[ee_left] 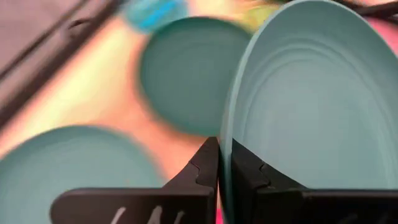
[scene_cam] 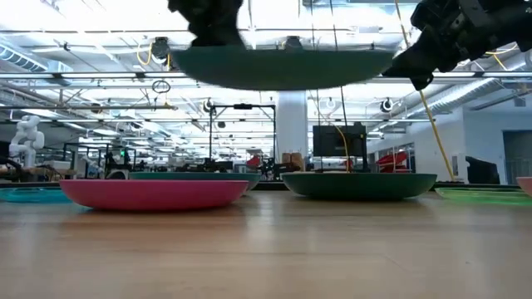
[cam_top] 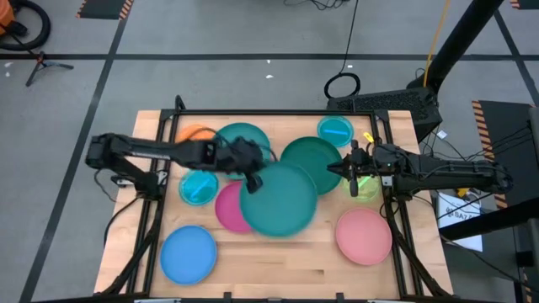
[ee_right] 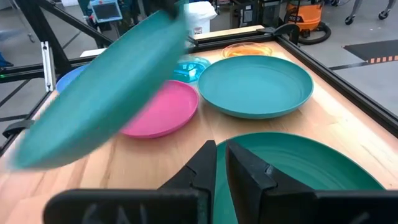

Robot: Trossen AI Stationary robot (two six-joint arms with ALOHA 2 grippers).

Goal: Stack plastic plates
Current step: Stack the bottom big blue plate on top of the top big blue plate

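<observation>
A: Mid-table, above the wood — left gripper [cam_top: 250, 174] has a large teal plate [cam_top: 280, 200] pinched by the rim, fingers pressed together on the edge, clear in the left wrist view. Plate's airborne; the low view shows it well off the table [cam_top: 295, 269].

B: Step?

A: Carry phase, I'd say. Picked, not placed. Second teal plate [cam_top: 242, 140] sits flat toward the back, dark green plate [cam_top: 313, 160] just right of it. Either could be the base.

B: Right arm?

A: Right gripper [cam_top: 352, 171] hovers at the dark green plate's right edge, over the lime plate [cam_top: 365, 187]. Fingers look nearly closed in its wrist view with the green rim in the gap, but whether it actually grips — cannot tell.

B: Orientation of the held plate?

A: Round, so no real long axis. Concave face up, roughly level in the low view; looks tilted in the right wrist view, probably partly the camera's angle. Held rim toward the left arm, free edge out over bare wood.

B: Next move needs?

A: Judgement: centre it over a same-size plate, level it, lower until nested, then release. Off-centre release risks it sliding off.

B: Others?

A: Blue plate [cam_top: 188, 253] front left, pink plate [cam_top: 364, 236] front right, cyan plates [cam_top: 199, 187] middle left and [cam_top: 335, 130] back right, orange plate [cam_top: 194, 132] back left. All flat, unstacked.
</observation>
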